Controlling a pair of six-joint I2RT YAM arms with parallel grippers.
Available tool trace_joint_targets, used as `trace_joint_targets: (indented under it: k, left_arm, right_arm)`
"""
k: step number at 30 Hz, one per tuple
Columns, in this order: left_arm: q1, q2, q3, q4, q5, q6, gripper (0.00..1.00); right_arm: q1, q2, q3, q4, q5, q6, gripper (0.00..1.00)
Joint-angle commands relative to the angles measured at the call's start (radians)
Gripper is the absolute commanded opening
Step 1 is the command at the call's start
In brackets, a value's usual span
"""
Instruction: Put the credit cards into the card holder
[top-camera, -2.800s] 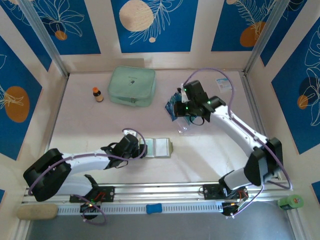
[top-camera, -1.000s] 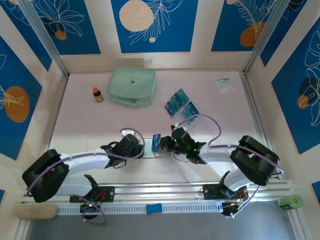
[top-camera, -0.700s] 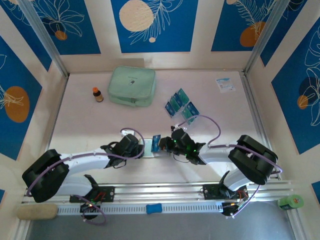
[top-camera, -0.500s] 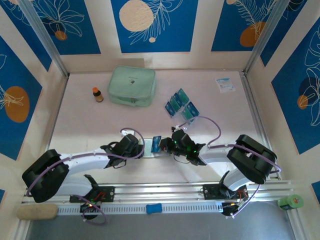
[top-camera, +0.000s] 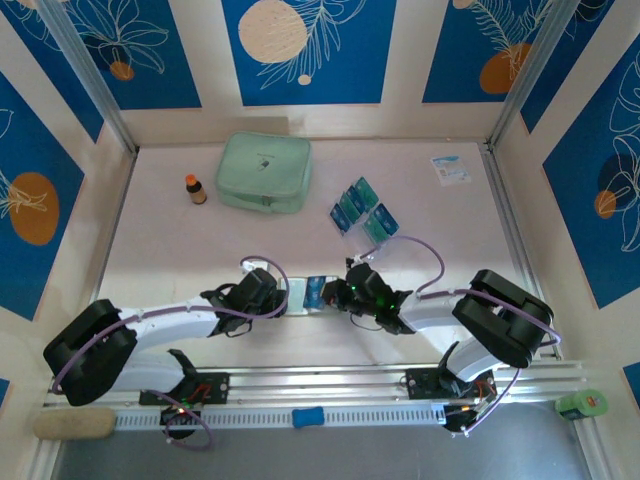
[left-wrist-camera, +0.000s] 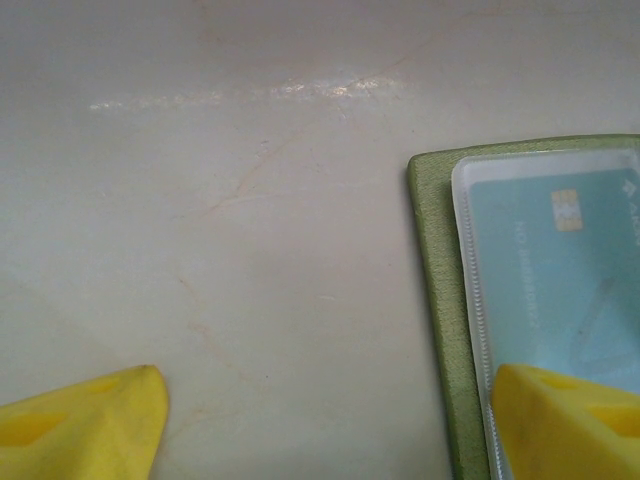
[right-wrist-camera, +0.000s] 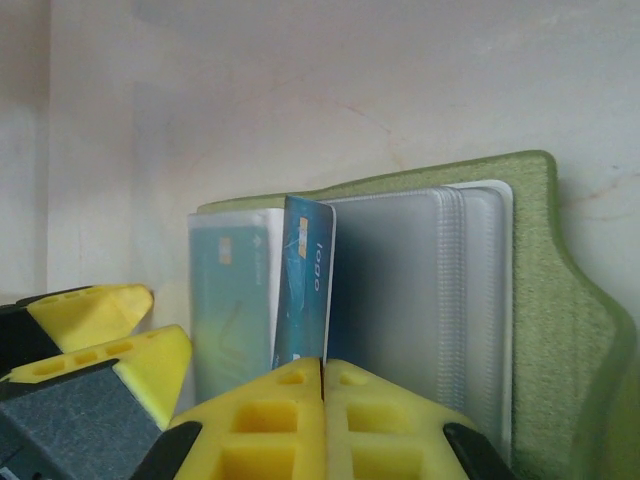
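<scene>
The olive-green card holder (top-camera: 303, 294) lies open on the table, its clear sleeves showing (right-wrist-camera: 440, 300). A teal card sits inside the left sleeve (left-wrist-camera: 560, 270). My right gripper (right-wrist-camera: 322, 375) is shut on a blue credit card (right-wrist-camera: 305, 285), which stands on its edge over the sleeves. My left gripper (left-wrist-camera: 325, 425) is open, straddling the holder's left edge. One of its yellow fingertips (left-wrist-camera: 565, 420) rests on the left sleeve, the other (left-wrist-camera: 85, 425) on bare table. Several more credit cards (top-camera: 361, 210) sit in a clear plastic stand farther back.
A pale mint zip pouch (top-camera: 263, 172) and a small brown bottle (top-camera: 195, 189) stand at the back left. A white-and-blue paper packet (top-camera: 450, 168) lies at the back right. Walls close in the table on three sides.
My right arm has carried a blue card from the clear stand to the open card holder. Over the last second it has shifted slightly right. The left arm has stayed put.
</scene>
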Motion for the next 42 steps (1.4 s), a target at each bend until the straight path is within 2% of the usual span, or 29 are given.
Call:
trace_joint_targets:
  k: [1, 22, 42]
  left_arm:
    - [0.006, -0.016, -0.009, -0.044, -0.025, -0.010, 0.85]
    - [0.006, -0.014, -0.008, -0.045, -0.024, -0.011, 0.85]
    - [0.006, -0.017, -0.015, -0.039, -0.029, -0.012, 0.85]
  right_arm:
    - [0.008, -0.018, -0.013, 0.000, 0.030, 0.009, 0.00]
    - [0.008, 0.051, -0.007, 0.078, -0.052, 0.008, 0.00]
    - [0.004, 0.024, -0.038, 0.042, -0.078, 0.027, 0.00]
